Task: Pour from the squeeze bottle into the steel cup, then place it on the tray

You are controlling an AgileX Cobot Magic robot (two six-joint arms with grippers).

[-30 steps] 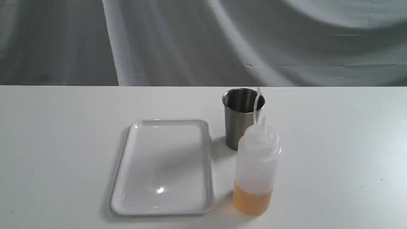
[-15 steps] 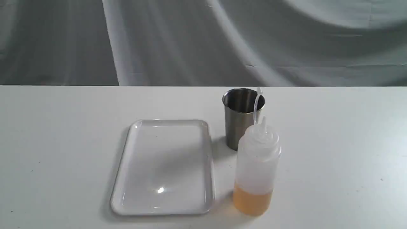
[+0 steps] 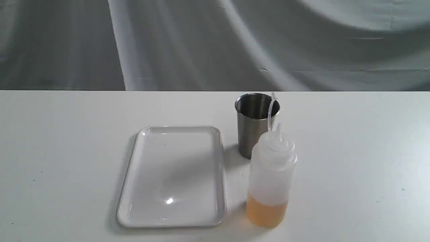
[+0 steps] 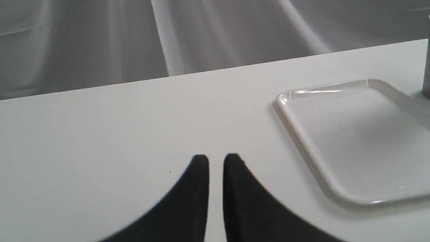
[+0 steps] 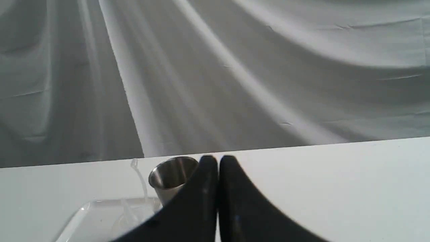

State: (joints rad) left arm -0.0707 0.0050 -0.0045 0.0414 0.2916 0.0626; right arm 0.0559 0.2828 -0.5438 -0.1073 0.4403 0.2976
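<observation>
Squeeze bottle [image 3: 271, 174] upright near bench [image 3: 352, 168] front edge, right of centre; right gripper [image 5: 218, 160] nearer, closed, empty; left gripper [image 4: 216, 158] nearly closed, empty

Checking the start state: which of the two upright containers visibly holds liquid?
The squeeze bottle, translucent, with amber-orange liquid in its lower part. The steel cup behind it shows only bare metal inside.

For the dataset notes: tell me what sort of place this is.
Probably a staged lab or test bench, not a working kitchen: a bare white table, a grey draped cloth backdrop, and only a squeeze bottle, steel cup and tray set out.
</observation>
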